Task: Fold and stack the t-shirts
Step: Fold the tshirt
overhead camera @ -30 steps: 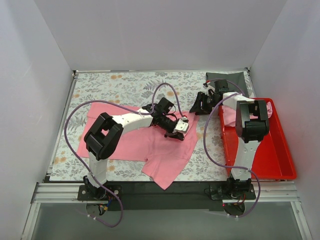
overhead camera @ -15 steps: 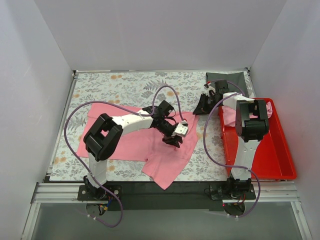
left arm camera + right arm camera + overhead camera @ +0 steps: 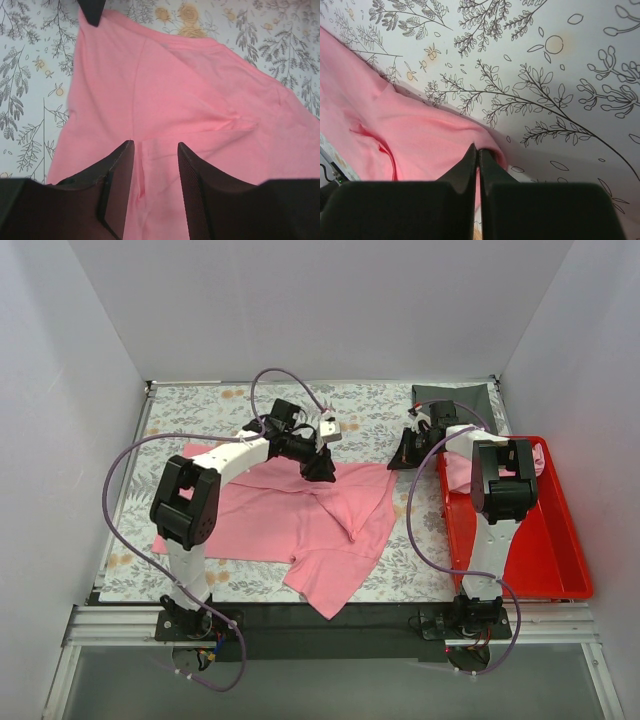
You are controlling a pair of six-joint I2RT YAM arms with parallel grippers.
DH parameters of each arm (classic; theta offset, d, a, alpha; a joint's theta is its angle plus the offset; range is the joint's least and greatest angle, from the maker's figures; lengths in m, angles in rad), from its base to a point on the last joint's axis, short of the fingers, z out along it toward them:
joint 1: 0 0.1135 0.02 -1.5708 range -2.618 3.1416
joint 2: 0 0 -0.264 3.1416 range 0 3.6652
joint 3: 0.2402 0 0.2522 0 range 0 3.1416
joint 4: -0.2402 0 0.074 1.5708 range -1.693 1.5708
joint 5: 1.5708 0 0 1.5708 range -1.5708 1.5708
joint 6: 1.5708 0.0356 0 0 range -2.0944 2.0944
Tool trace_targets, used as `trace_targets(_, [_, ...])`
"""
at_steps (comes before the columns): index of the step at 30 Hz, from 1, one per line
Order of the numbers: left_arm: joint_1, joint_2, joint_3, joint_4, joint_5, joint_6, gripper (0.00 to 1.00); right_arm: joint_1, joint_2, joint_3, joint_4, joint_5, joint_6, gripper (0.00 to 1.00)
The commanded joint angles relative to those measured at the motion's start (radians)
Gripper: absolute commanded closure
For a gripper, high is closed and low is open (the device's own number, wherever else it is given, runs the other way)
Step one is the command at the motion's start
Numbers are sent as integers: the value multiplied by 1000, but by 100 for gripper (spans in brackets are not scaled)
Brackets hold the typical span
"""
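A light-pink t-shirt [image 3: 300, 525] lies spread and creased on the floral tablecloth, one sleeve hanging towards the near edge. My left gripper [image 3: 320, 468] hovers over its far edge. In the left wrist view this gripper [image 3: 155, 146] is open, with only flat pink fabric [image 3: 200, 100] below the gap. My right gripper [image 3: 398, 458] sits at the shirt's far right corner. The right wrist view shows it [image 3: 477, 149] shut, pinching the shirt's hem [image 3: 492, 150]. A second pink t-shirt [image 3: 458, 472] lies bunched in the red tray [image 3: 540, 550].
The red tray runs along the table's right side beside the right arm. A dark cloth or bag [image 3: 455, 395] lies at the back right corner. White walls close in the table on three sides. Purple cables loop above both arms.
My left gripper opened, let go of the shirt's middle and moved back and left to its far edge. My right gripper closed on the shirt's far right corner.
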Motion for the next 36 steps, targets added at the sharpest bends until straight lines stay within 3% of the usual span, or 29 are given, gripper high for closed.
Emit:
trace_targets(1, [-19,49,57,32,-43,-63,60,-5,-16,26,-16,11,-25,99])
trace_targets(13, [-19,164,71,25,-55,-17,60,-5,3,44,-39,22,-39,99])
trace_targets(18, [-22,143,39,12,-37,35,62,-5,6,47,-42,23,-44,99])
trace_targets(27, [-27,63,-58,-35,-26,119,80,-4,15,52,-47,25,-44,99])
trace_targets(32, [-27,25,-91,-44,-3,144,99,-5,13,56,-50,29,-44,99])
trace_targets(36, [-31,-56,-170,-47,36,213,100,-5,17,60,-51,40,-47,99])
